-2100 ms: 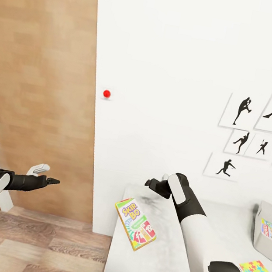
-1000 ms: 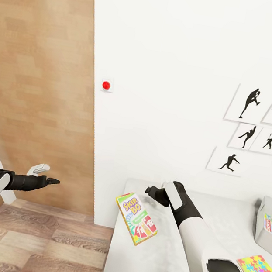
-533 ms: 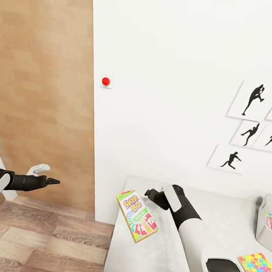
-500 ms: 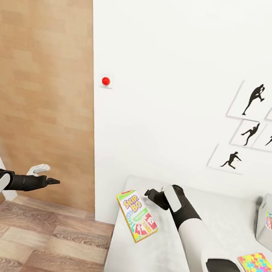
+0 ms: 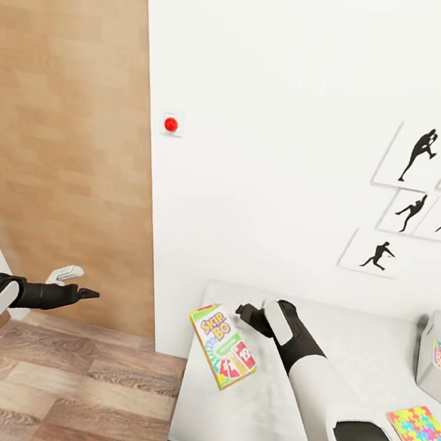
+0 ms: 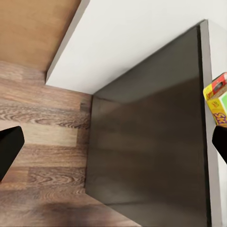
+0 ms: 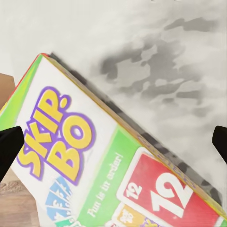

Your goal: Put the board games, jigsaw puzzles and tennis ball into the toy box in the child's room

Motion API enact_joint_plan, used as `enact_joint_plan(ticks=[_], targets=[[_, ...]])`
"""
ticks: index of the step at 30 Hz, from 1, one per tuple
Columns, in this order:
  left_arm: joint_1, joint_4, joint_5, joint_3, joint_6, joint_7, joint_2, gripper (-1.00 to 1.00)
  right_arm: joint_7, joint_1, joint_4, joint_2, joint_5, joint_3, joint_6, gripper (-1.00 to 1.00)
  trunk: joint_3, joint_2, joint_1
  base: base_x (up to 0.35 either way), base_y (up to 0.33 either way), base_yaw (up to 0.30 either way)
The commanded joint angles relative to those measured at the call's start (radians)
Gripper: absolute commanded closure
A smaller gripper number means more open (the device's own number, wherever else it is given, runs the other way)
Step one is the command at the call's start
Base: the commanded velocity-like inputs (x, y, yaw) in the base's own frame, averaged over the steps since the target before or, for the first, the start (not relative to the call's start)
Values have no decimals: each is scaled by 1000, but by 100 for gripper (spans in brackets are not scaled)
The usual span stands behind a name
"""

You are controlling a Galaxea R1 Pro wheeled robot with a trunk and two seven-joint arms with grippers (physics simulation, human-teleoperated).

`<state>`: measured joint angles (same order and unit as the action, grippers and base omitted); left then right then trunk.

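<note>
Skip-Bo board game on table edge, right gripper above (fingers spread wide), left gripper likewise parted.

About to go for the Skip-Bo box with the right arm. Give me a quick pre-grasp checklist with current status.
1. Right gripper open: ok, its fingertips sit far apart at the edges of the right wrist view.
2. Skip-Bo box under the gripper: ok, it shows large in the right wrist view.
3. Box fully supported: not ok, one corner overhangs the table edge.
4. Toy box in sight: ok, at the right.
5. Left gripper clear of the box: ok, out over the floor.
6. Gripper height above box: cannot tell.
</note>
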<state>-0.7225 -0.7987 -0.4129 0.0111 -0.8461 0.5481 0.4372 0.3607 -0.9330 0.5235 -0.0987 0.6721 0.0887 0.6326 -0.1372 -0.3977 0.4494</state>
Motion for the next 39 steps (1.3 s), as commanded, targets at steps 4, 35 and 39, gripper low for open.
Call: enact_joint_plan(ticks=[4,35,39], targets=[[-1,0,0,2,-5,3,-3,-100,10,1,13,1,10,47,-5,-100,-9,-2,1,0,0,0],[-2,0,3,6,-5,6,-29,-100,9,8,18,-1,14,97,-6,-100,-60,-2,1,0,0,0],[-2,0,3,7,-5,7,-29,-100,9,8,17,0,15,97,-6,-100,-66,-2,1,0,0,0]])
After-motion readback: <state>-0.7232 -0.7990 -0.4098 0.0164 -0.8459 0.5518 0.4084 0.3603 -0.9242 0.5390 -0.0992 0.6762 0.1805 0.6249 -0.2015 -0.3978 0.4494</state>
